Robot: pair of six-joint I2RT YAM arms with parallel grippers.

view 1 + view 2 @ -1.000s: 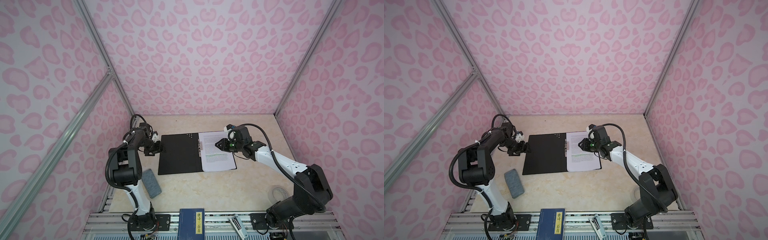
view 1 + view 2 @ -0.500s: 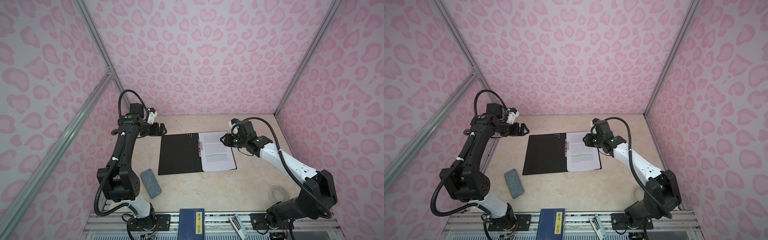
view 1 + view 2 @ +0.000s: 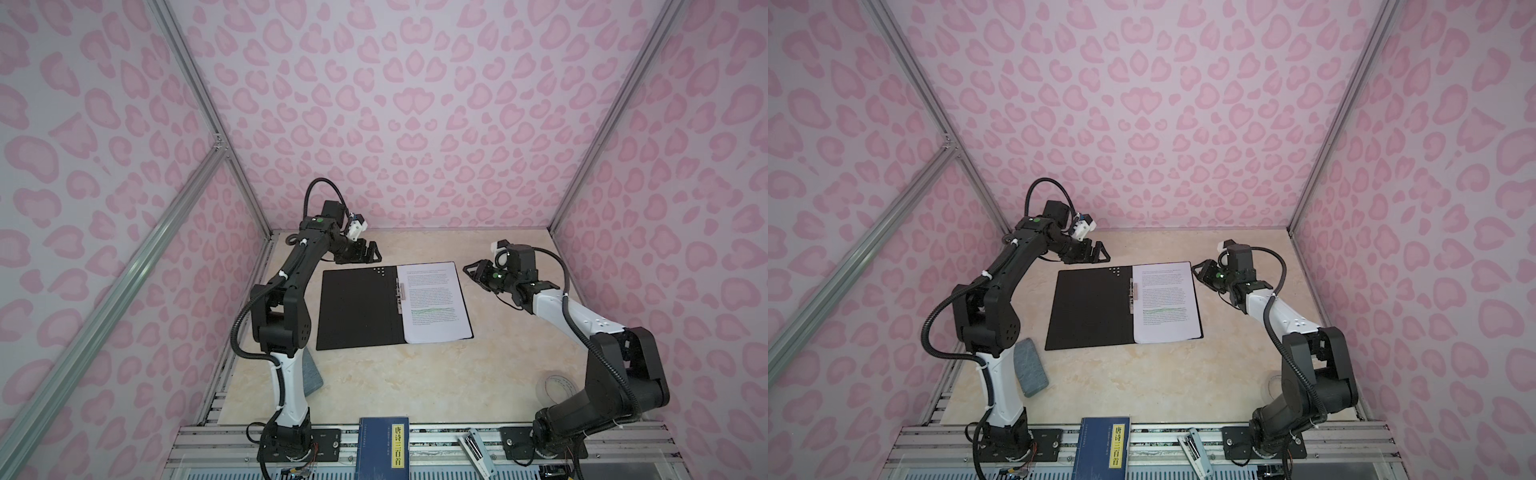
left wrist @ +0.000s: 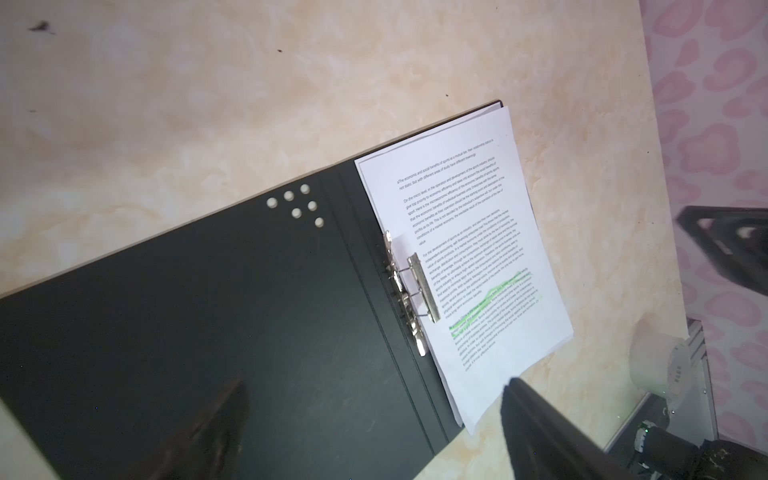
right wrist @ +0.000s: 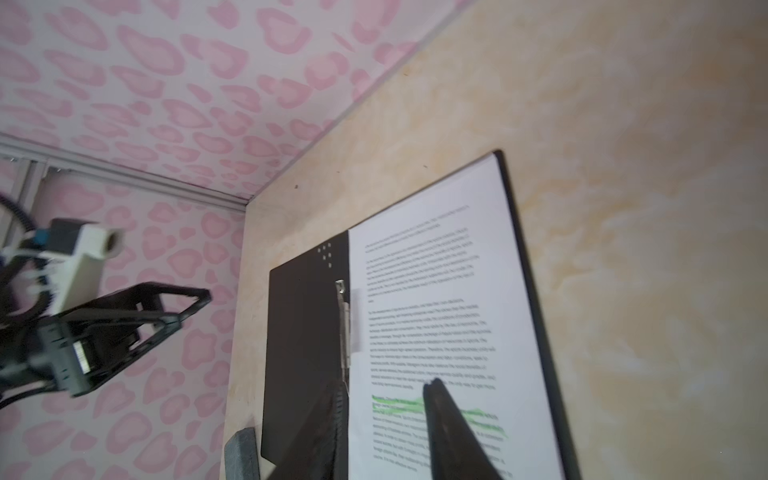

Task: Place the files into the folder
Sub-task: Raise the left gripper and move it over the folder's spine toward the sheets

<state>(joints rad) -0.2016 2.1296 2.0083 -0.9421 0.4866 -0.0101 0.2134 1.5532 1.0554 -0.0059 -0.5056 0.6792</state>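
Files (image 3: 436,303): stacked in the open folder (image 3: 357,307), right leaf, by the metal clip (image 3: 400,295).
My left claw (image 3: 372,252): wide, empty, risen from the left edge to the far corner.
My right claw (image 3: 470,273): part-open, empty, backed clear of them.
Insertion looks done; cover unclosed.

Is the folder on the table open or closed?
Open. The folder lies spread flat, black inside facing up, its metal clip exposed along the spine and the files resting on one half.

Both top views look down from high at the front; wrist views hover closer, sharing the open folder (image 4: 208,311).
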